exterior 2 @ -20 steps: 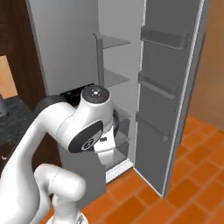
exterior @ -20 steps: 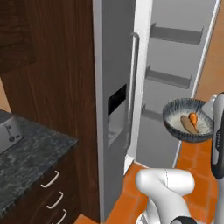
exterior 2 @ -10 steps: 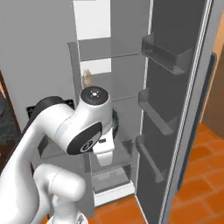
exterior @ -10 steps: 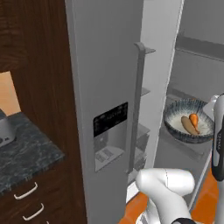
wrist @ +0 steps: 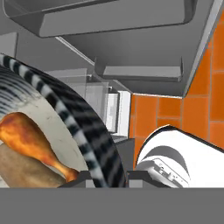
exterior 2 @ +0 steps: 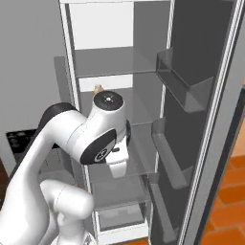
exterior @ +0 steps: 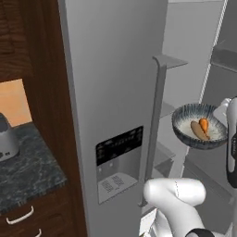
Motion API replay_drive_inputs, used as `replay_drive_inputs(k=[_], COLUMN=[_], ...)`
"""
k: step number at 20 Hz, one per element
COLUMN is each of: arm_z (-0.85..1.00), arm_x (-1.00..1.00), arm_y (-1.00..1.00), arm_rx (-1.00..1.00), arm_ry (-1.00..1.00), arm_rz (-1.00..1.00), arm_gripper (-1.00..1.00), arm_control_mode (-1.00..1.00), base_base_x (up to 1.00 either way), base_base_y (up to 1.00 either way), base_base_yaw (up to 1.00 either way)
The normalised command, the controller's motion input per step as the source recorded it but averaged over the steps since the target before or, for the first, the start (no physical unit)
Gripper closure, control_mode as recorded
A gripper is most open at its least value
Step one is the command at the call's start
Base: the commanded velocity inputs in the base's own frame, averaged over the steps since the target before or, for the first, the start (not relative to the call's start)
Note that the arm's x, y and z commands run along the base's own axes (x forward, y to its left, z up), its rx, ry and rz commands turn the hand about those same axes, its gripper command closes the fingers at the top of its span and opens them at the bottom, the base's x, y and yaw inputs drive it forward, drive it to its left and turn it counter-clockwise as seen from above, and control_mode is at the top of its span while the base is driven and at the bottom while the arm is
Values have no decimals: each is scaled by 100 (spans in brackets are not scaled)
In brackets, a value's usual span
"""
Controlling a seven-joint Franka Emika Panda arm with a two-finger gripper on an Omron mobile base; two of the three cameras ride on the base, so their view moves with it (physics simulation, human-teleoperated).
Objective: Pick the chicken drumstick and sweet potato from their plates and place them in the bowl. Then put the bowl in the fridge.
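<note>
The dark striped bowl (exterior: 200,133) hangs in the air in front of the open fridge (exterior 2: 119,72), with my gripper (wrist: 111,179) shut on its rim (wrist: 83,122). Inside it, on the pale bottom, lie the tan-brown sweet potato (exterior: 198,131) and the vivid orange chicken drumstick (exterior: 204,124). Close up in the hand view, the drumstick rests on the sweet potato. My hand (exterior: 231,139) stands at the bowl's right side. The plates are out of view.
The fridge's closed left door carries a long handle (exterior: 156,139) and a black dispenser panel (exterior: 118,147). Glass shelves (exterior 2: 139,162) and door bins (exterior 2: 184,81) line the open compartment. A dark stone counter (exterior: 23,171) sits at left. Orange floor tiles (wrist: 175,113) lie below.
The whole picture has shifted: the base has driven closer to the fridge, whose open compartment looms larger. The bowl stays in my gripper at the same spot relative to the arm.
</note>
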Motion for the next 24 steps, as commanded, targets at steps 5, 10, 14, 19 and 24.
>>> replay_drive_inputs(k=[5,10,14,19,24], arm_z=[0,0,0,0,0], arm_x=[0,0,0,0,0], arm_y=[0,0,0,0,0], arm_rx=[0,0,0,0,0], arm_ry=[0,0,0,0,0], arm_rz=[0,0,0,0,0], arm_gripper=[100,100,100,100,100], arm_control_mode=[100,100,100,100,100], base_base_x=[53,44,40,38,17], base_base_y=[-12,-13,-13,-6,-32], base_base_yaw=[22,34,36,31,29])
